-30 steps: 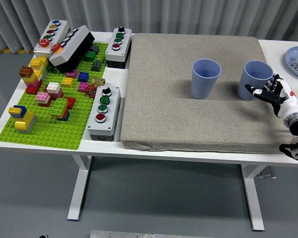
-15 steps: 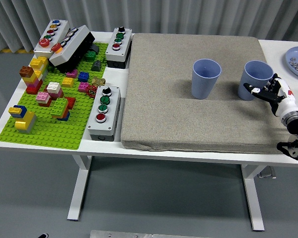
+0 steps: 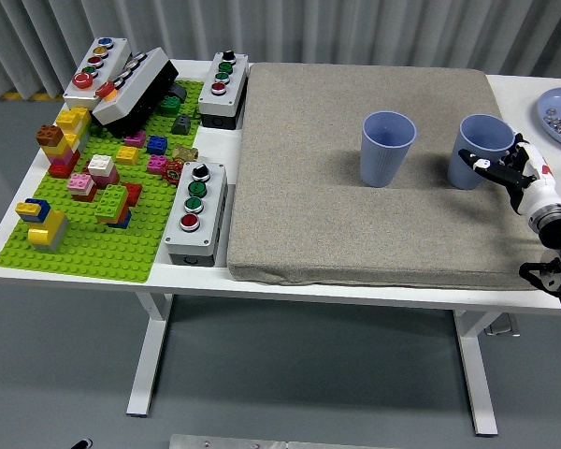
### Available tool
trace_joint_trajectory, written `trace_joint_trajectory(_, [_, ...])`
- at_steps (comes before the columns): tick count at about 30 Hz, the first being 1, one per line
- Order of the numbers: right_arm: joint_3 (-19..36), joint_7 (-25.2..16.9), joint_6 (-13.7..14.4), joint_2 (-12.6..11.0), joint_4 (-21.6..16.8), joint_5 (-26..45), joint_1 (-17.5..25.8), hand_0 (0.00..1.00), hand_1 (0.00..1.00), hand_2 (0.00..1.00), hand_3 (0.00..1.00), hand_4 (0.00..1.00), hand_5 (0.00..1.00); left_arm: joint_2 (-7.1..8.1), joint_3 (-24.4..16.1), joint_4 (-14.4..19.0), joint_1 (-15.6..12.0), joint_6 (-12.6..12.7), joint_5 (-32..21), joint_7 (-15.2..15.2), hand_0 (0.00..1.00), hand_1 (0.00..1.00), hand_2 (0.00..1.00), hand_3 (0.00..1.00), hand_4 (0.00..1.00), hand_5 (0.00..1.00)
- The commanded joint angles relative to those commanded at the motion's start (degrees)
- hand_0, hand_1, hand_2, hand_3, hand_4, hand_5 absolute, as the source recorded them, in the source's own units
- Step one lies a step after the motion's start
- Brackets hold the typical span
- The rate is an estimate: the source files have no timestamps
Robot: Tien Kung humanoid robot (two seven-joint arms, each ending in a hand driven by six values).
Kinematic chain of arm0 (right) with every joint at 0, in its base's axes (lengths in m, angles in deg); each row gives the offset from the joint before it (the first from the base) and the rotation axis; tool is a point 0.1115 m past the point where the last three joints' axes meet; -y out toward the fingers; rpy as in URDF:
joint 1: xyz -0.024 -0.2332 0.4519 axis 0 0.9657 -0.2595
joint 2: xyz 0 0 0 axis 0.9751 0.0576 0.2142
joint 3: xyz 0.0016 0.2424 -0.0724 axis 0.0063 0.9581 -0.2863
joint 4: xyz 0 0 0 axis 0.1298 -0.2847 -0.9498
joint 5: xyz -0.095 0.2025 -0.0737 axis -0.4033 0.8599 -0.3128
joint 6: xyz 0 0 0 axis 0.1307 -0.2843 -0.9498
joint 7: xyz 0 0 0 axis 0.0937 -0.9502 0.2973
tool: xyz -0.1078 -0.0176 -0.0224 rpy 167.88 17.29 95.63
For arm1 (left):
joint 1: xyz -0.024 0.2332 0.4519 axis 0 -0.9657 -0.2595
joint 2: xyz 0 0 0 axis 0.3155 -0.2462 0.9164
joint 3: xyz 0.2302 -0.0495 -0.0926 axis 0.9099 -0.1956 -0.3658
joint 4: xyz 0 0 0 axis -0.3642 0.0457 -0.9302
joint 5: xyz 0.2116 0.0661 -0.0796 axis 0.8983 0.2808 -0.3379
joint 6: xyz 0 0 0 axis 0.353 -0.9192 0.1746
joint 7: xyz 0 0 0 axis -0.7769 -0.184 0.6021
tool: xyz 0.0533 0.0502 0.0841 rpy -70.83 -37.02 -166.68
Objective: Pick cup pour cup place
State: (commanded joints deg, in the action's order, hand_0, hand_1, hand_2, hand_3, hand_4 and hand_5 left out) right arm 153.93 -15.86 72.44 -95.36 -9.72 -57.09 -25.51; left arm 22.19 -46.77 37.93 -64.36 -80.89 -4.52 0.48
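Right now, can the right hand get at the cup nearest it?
Probably yes. The right hand is already beside the right cup, fingers open toward its wall, and nothing stands between them on the grey mat.

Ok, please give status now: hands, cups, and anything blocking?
Right hand open, fingers at the right cup, not gripping yet. Left hand not in view. Left cup upright on the mat, apart. Nothing in the way.

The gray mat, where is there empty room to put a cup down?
The gray mat is bare left of the left cup, and along its near edge. It is crowded at the right, where the robot hand reaches the right cup.
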Motion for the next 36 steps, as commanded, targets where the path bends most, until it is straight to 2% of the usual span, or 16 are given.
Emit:
trace_joint_trajectory(13, [-0.52, -0.47, 0.34, 0.58, 1.2, 1.08, -0.37, 0.992, 0.944, 0.998, 0.973, 0.875, 0.382, 0.05, 0.6, 0.0, 0.16, -0.05, -0.25, -0.03, 0.805, 0.751, 0.818, 0.722, 0.516, 0.998])
trace_joint_trajectory(14, [-0.56, -0.62, 0.46, 0.59, 1.3, 1.42, -0.41, 0.958, 0.898, 0.969, 0.945, 0.873, 0.379, 0.05, 0.6, 0.0, 0.17, -0.05, -0.25, -0.03, 0.805, 0.752, 0.818, 0.722, 0.518, 0.998])
trace_joint_trajectory(19, [-0.78, -0.9, 0.63, 0.66, 1.26, 2.31, -0.41, 0.958, 0.898, 0.969, 0.945, 0.873, 0.379, 0.09, 0.72, 0.0, 0.16, -0.08, -0.36, -0.05, 0.805, 0.752, 0.818, 0.722, 0.518, 0.998])
trace_joint_trajectory(20, [-0.81, -0.88, 0.61, 0.68, 1.22, 2.35, -0.42, 0.907, 0.774, 0.693, 0.803, 0.858, 0.354, 0.09, 0.71, 0.0, 0.18, -0.09, -0.36, -0.05, 0.805, 0.752, 0.818, 0.722, 0.519, 0.998])
trace_joint_trajectory(25, [-0.84, -0.83, 0.57, 0.73, 1.11, 2.45, -0.46, 0.907, 0.774, 0.693, 0.803, 0.858, 0.354, 0.13, 0.72, 0.0, 0.3, -0.12, -0.35, -0.05, 0.805, 0.752, 0.818, 0.722, 0.519, 0.998])
trace_joint_trajectory(26, [-0.84, -0.81, 0.57, 0.73, 1.05, 2.47, -0.47, 0.846, 0.69, 0.572, 0.702, 0.854, 0.348, 0.13, 0.73, 0.0, 0.31, -0.11, -0.4, -0.06, 0.805, 0.751, 0.818, 0.721, 0.519, 0.998])
trace_joint_trajectory(31, [-0.9, -0.68, 0.74, 0.75, 0.67, 2.28, -0.41, 0.846, 0.69, 0.572, 0.702, 0.854, 0.348, 0.16, 0.72, 0.0, 0.31, -0.14, -0.37, -0.04, 0.805, 0.751, 0.818, 0.721, 0.519, 0.998])
trace_joint_trajectory(32, [-0.9, -0.64, 0.74, 0.75, 0.62, 2.22, -0.39, 0.776, 0.631, 0.532, 0.643, 0.823, 0.278, 0.17, 0.73, 0.0, 0.29, -0.15, -0.37, -0.04, 0.806, 0.751, 0.818, 0.721, 0.52, 0.998])
trace_joint_trajectory(36, [-0.84, -0.55, 0.83, 0.77, 0.42, 2.07, -0.25, 0.776, 0.631, 0.532, 0.643, 0.823, 0.278, 0.2, 0.71, 0.0, 0.18, -0.17, -0.34, -0.02, 0.806, 0.751, 0.818, 0.721, 0.52, 0.998])
